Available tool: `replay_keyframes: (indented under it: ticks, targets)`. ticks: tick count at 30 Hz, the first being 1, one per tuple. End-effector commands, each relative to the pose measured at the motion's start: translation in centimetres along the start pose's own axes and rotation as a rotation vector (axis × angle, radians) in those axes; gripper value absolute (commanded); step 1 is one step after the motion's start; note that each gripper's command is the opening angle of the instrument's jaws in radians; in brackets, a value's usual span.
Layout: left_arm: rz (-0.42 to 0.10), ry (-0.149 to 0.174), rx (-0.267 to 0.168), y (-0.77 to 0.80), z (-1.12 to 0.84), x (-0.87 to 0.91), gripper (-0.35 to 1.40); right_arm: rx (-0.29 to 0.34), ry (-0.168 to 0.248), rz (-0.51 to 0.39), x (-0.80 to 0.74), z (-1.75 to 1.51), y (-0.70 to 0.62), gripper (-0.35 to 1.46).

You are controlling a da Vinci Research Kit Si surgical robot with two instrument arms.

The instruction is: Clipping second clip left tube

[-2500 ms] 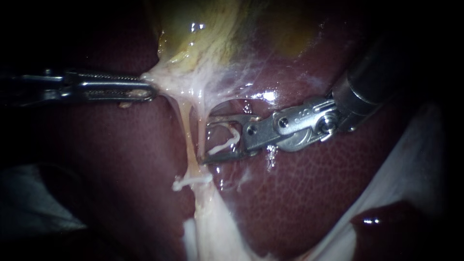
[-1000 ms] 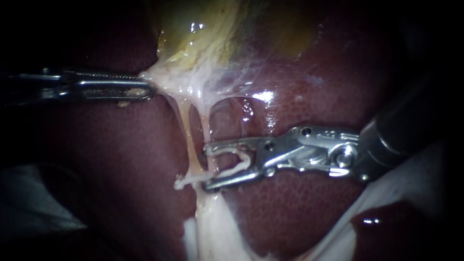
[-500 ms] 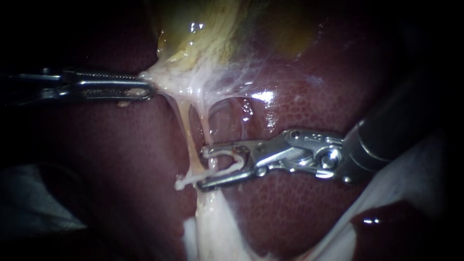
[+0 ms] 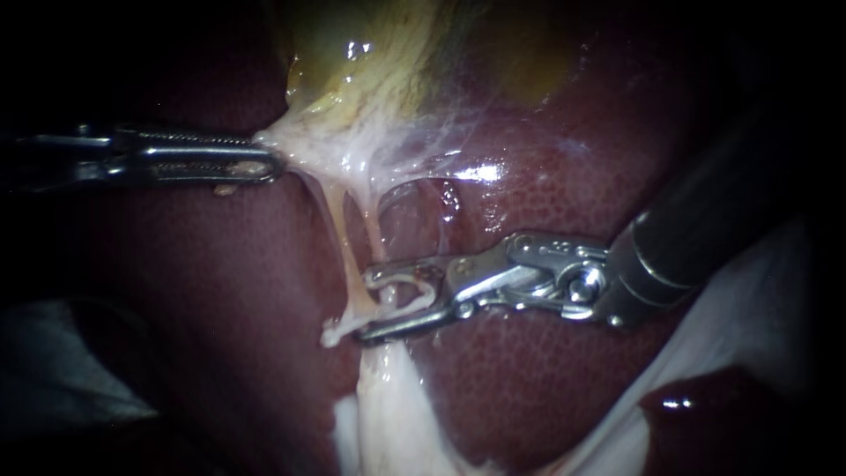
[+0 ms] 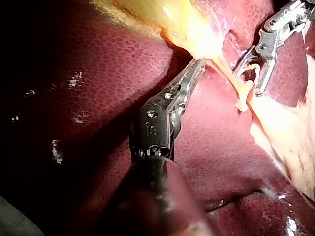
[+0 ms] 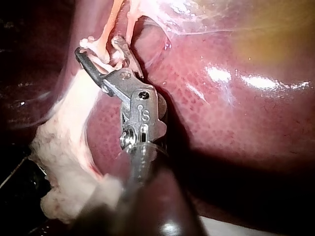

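The left instrument (image 5: 199, 63) clamps pale tissue (image 5: 204, 42); the right instrument (image 5: 249, 82) holds a clip (image 5: 251, 66) astride the tube (image 5: 227, 73).

Left instrument (image 4: 269, 164): dark shaft, black wrist housing, silver screw heads, engraved mark. Tool long, slim, steel, toothed along inner edge, slotted.
Right instrument (image 4: 367, 305): thick black shaft, bright ring at end. Polished steel clevis, round pivot pins, small holes, engraved mark. Tool short, curved.

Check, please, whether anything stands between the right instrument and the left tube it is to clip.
Probably yes: the right tube runs down just inside the end effector of the right instrument, which holds an open clip, while the left tube lies just beyond its tips. Nothing else visible intervenes.
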Motion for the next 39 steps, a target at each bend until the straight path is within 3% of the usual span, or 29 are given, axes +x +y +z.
replay_keyframes:
  ticks: [1, 8, 23, 39]
  targets:
    - [0.000, 0.000, 0.001, 0.00, 0.00, 0.00, -0.35, 0.007, -0.002, -0.001, 0.02, 0.01, -0.01, 0.46]
    - [0.000, 0.000, 0.001, 0.00, 0.01, 0.00, -0.35, 0.079, 0.022, 0.003, 0.07, 0.11, -0.08, 0.45]
    - [0.000, 0.000, 0.000, -0.01, 0.00, 0.00, -0.35, 0.213, 0.107, 0.060, 0.12, 0.39, -0.02, 0.45]
    - [0.000, 0.000, 0.001, -0.01, 0.01, 0.00, -0.35, 0.206, 0.120, 0.059, 0.19, 0.53, 0.05, 0.45]
